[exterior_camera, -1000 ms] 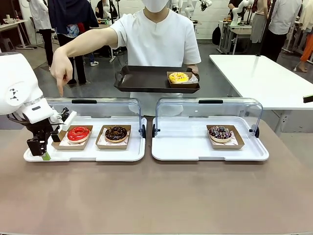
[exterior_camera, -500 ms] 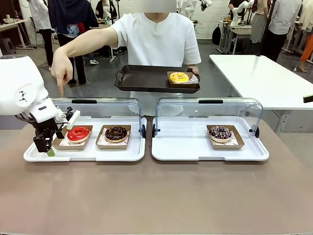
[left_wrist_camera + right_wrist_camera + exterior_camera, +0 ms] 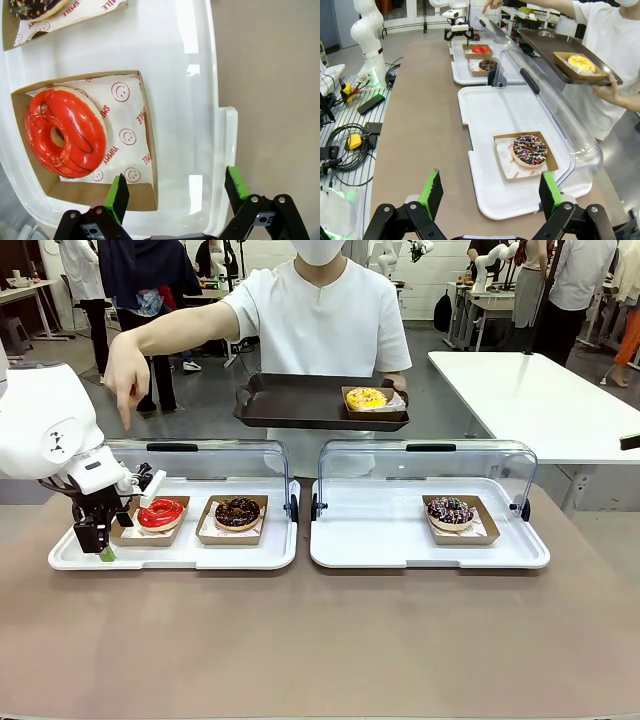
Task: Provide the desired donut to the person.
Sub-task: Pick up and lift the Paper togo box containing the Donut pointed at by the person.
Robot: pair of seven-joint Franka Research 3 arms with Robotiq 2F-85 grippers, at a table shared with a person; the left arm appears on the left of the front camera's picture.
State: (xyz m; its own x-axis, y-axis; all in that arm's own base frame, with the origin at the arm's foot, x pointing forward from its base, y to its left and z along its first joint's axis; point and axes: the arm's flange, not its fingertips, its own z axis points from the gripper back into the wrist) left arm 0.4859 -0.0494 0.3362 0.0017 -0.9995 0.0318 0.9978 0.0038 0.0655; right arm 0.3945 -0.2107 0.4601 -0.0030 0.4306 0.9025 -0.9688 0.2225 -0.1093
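A red-glazed donut (image 3: 160,513) (image 3: 65,132) lies in a cardboard tray (image 3: 146,150) at the left end of the left white tray (image 3: 200,552). The person's hand (image 3: 125,380) points down above it. My left gripper (image 3: 103,537) (image 3: 177,189) hovers open over that cardboard tray's left edge, with one finger above the cardboard and the other above the white tray's rim. The person (image 3: 320,330) holds a dark tray (image 3: 290,405) carrying a yellow donut (image 3: 365,398). My right gripper (image 3: 490,192) stands open over the brown table, short of the right white tray (image 3: 485,115).
A chocolate donut (image 3: 237,512) sits beside the red one. A sprinkled chocolate donut (image 3: 450,511) (image 3: 530,149) lies in the right white tray (image 3: 370,530). Clear lids (image 3: 430,465) stand raised behind both trays. Cables and boxes (image 3: 350,135) lie off the table's edge.
My left gripper has shifted right and a little farther in, nearing the red donut's cardboard tray. The person's pointing hand has risen slightly. The right arm has not moved.
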